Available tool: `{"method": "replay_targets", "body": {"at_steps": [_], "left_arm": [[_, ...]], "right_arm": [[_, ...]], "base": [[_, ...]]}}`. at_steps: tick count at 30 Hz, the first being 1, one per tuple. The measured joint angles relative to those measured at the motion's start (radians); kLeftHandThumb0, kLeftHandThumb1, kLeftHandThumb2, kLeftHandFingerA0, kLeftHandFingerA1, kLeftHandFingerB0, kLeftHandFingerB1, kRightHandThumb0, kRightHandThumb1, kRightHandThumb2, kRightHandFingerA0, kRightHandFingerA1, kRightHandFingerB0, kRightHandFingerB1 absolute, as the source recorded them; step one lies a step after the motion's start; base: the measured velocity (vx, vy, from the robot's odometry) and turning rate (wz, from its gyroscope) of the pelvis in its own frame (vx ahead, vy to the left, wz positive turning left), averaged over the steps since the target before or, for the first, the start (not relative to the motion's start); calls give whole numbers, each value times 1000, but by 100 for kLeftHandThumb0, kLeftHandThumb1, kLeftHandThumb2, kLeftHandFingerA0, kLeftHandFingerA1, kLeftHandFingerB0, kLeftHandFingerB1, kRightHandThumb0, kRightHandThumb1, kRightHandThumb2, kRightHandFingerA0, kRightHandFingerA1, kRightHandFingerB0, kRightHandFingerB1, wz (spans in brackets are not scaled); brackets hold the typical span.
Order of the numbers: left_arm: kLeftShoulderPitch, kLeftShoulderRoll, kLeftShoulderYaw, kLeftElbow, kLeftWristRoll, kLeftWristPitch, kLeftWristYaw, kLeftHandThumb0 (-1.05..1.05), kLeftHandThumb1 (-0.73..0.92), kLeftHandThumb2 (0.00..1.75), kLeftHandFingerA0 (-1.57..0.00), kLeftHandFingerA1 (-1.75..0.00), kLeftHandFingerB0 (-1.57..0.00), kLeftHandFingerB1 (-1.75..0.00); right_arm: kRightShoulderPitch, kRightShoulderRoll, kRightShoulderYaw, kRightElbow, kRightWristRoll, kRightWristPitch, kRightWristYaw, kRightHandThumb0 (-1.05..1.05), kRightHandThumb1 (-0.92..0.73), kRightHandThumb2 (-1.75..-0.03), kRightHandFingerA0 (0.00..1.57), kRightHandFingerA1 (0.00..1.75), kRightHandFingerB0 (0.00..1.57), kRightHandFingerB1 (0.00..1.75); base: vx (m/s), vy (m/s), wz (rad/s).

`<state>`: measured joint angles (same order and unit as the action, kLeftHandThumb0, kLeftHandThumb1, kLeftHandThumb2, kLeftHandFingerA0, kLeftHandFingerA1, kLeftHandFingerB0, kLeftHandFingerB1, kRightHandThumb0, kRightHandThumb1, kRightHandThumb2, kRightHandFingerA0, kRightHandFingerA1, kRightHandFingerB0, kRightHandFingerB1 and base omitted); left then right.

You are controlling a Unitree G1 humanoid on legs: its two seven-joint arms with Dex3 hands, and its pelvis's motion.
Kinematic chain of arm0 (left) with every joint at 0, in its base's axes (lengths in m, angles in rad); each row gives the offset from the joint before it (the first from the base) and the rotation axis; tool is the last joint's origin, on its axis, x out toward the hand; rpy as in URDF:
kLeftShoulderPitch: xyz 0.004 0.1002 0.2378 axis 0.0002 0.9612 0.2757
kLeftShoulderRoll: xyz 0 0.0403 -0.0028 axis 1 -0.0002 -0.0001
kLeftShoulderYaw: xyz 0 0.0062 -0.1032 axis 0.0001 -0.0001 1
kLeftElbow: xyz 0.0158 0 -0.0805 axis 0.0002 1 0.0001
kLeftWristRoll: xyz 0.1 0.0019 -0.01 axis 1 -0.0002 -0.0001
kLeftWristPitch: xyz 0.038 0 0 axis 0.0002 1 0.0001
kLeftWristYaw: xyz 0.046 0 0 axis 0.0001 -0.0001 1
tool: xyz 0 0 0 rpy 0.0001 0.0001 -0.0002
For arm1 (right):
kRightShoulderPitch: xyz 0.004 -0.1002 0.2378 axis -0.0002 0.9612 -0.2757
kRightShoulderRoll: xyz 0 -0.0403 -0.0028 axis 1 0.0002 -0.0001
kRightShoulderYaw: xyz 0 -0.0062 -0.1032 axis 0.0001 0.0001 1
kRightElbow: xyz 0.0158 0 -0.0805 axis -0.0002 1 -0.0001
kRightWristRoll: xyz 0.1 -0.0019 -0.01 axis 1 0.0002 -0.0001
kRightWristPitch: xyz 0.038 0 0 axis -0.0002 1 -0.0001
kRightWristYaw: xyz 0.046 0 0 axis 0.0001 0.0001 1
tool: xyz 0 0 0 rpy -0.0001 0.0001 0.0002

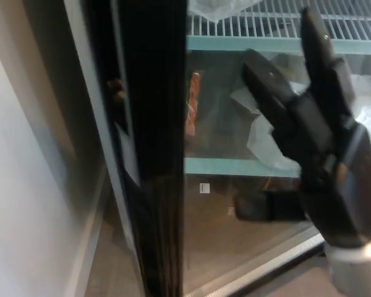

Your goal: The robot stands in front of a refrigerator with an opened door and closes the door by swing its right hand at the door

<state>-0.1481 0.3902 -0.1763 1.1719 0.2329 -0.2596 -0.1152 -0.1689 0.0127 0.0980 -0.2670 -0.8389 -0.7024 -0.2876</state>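
While the door (151,148) stands as a dark upright band left of centre, its edge toward the camera, the right hand (315,136) is raised just beside it, fingers (269,83) spread wide and holding nothing. Behind the hand are a wire shelf (266,25) and white bags (365,99).

Wire shelf (260,25) up top w/ plastic bag (216,7); teal-edged shelf (235,166) below holds white bags (260,139).
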Motion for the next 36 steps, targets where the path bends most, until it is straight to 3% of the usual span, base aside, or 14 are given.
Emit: {"method": "replay_targets", "body": {"at_steps": [7,8,9,11,17,18,19,20,21,27,28,31,32,36], "left_arm": [[-5,2,-2,2,2,-9,-1,-60,72,107,-35,-55,-18,-45],[-7,2,-2,3,1,-11,-2,-61,73,108,-36,-55,-19,-45],[-7,3,-2,3,1,-11,-2,-62,73,107,-36,-55,-20,-45],[-11,3,-2,6,2,-13,-3,-64,72,106,-34,-54,-18,-44],[-14,3,-1,8,1,-17,-5,-60,71,106,-36,-55,-18,-45],[-13,3,-1,8,1,-18,-5,-59,70,106,-36,-55,-17,-45],[-13,3,-1,8,0,-19,-5,-59,72,107,-36,-55,-19,-45],[-13,3,-1,8,0,-19,-5,-59,72,107,-36,-55,-19,-45],[-13,3,-1,8,0,-20,-5,-59,71,107,-36,-55,-19,-45],[-13,3,-1,7,0,-20,-5,-61,73,107,-36,-55,-19,-45],[-13,3,-1,7,0,-20,-5,-63,74,107,-34,-54,-19,-45],[-16,3,-2,5,1,-20,-7,-63,73,107,-34,-54,-18,-44],[-17,6,-1,6,1,-20,-10,-62,72,107,-34,-54,-18,-44],[-20,10,-1,6,1,-20,-17,-61,70,106,-35,-55,-17,-44]], "right_arm": [[-223,-44,54,221,-98,108,-19,-84,-72,-110,0,14,7,22],[-249,-51,70,264,-116,131,-20,-80,-90,-67,0,14,2,23],[-258,-53,76,281,-121,140,-20,-80,-73,-109,0,15,1,19],[-307,-59,103,366,-145,178,-21,-86,-82,-112,0,9,0,11],[-470,-59,172,616,-196,278,-32,-80,-82,-115,0,15,0,16],[-492,-59,179,649,-201,291,-34,-78,-80,-112,0,16,0,17],[-526,-59,188,699,-208,307,-37,-79,-74,-93,0,8,0,12],[-547,-59,193,730,-211,315,-38,-79,-74,-93,0,8,0,12],[-580,-58,200,778,-214,328,-39,-82,-83,-115,0,14,0,13],[-748,-60,212,1003,-217,387,-37,-82,-83,-118,0,15,0,14],[-792,-60,214,1062,-216,404,-36,-80,-76,-96,0,7,0,13],[-861,-74,217,1140,-211,436,-38,-79,-75,-95,0,5,0,12],[-866,-93,217,1122,-203,441,-47,-77,-92,-72,0,8,0,15],[-852,-120,218,1050,-177,442,-62,-76,-92,-69,0,11,0,15]], "base": [[0,0,0],[0,0,0],[0,0,0],[0,0,0],[0,0,0],[0,0,0],[0,0,0],[0,0,0],[0,0,0],[0,0,0],[0,0,0],[0,0,0],[0,0,0],[0,0,0]]}}
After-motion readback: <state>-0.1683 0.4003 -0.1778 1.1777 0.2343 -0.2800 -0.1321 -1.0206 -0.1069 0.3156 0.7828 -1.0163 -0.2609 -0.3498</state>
